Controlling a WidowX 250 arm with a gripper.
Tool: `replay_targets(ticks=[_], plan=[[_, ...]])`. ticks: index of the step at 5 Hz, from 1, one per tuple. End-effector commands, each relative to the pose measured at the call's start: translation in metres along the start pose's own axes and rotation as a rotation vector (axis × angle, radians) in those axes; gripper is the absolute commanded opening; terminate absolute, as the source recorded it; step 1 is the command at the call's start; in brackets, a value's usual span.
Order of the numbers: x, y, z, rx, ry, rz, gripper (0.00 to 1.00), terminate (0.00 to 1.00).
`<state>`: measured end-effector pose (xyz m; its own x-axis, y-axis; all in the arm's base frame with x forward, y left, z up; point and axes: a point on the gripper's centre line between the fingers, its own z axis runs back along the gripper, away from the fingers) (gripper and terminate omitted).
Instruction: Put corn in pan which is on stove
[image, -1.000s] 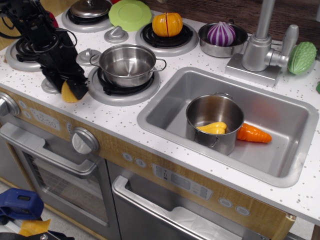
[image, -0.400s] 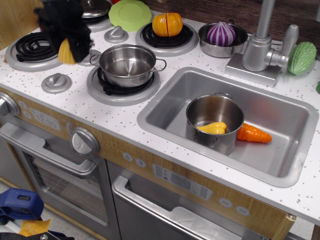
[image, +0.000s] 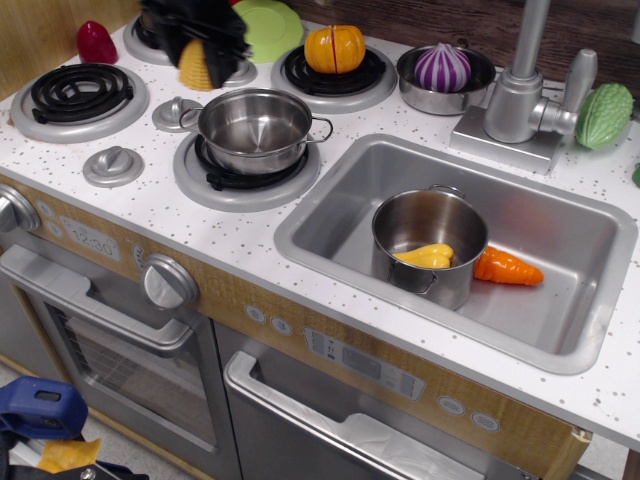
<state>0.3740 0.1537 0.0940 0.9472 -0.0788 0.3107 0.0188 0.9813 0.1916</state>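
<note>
The yellow corn hangs in the air above the back of the stove, held by my black gripper, which is blurred at the top of the frame. The gripper is shut on the corn. The corn is up and to the left of the shiny steel pan, which sits empty on the front right burner with its wire loop handles out to the sides.
An orange pumpkin sits on the back burner, a green plate behind. A steel bowl with a purple onion, the faucet, and a sink holding a steel pot and carrot lie right. A red object sits far left.
The gripper has lifted the corn from the counter by the front left knob and carried it up and to the right, toward the pan. The red object at back left is now uncovered.
</note>
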Motion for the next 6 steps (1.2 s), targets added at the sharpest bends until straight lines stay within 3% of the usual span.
replay_targets(ticks=[1, 2, 5, 6], plan=[[0.0237, -0.0081, -0.0055, 0.029, -0.079, 0.045, 0.0, 0.0], [0.0194, -0.012, -0.0132, 0.014, -0.101, 0.045, 1.0, 0.0], [0.018, -0.0103, -0.0141, -0.006, -0.101, 0.024, 1.0, 0.0], [0.018, -0.0103, -0.0141, -0.006, -0.101, 0.024, 1.0, 1.0]])
